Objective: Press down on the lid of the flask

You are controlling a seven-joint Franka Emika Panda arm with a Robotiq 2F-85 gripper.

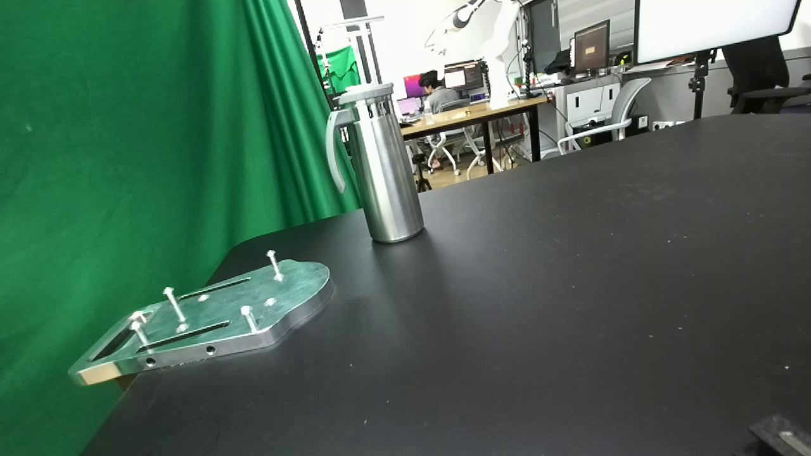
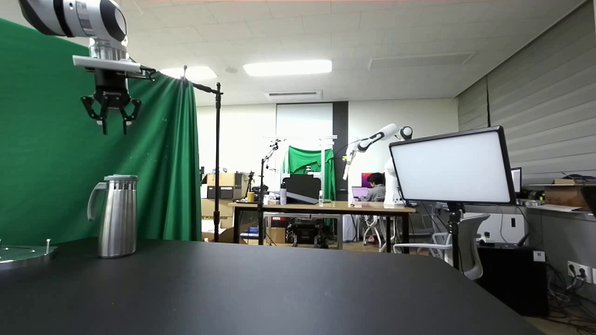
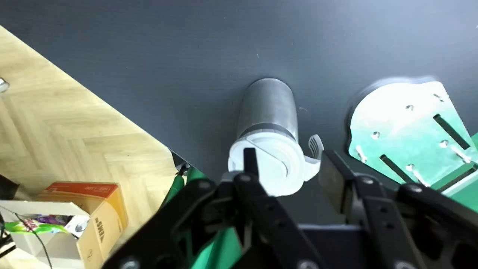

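Observation:
The steel flask stands upright near the table's edge in both exterior views (image 1: pixel 389 177) (image 2: pixel 118 223), with its grey handle (image 1: pixel 334 155) on one side. Its round silver-grey lid sits on top in both exterior views (image 1: pixel 365 92) (image 2: pixel 121 177). In an exterior view my gripper (image 2: pixel 115 127) points down, open and empty, well above the lid and apart from it. In the wrist view the lid (image 3: pixel 274 168) shows pale behind my open gripper (image 3: pixel 290 155), with one finger hiding part of it. The flask's body (image 3: pixel 269 102) shows beyond the lid. No gripper shows in the exterior view with the nearer flask.
A flat green-tinted plate with upright pegs lies beside the flask on the handle side (image 1: pixel 222 310) (image 3: pixel 399 123). A green curtain (image 2: pixel 42 163) hangs behind the flask. The black table's edge (image 3: pixel 112 108) runs close to the flask. An open cardboard box (image 3: pixel 101 224) is on the floor.

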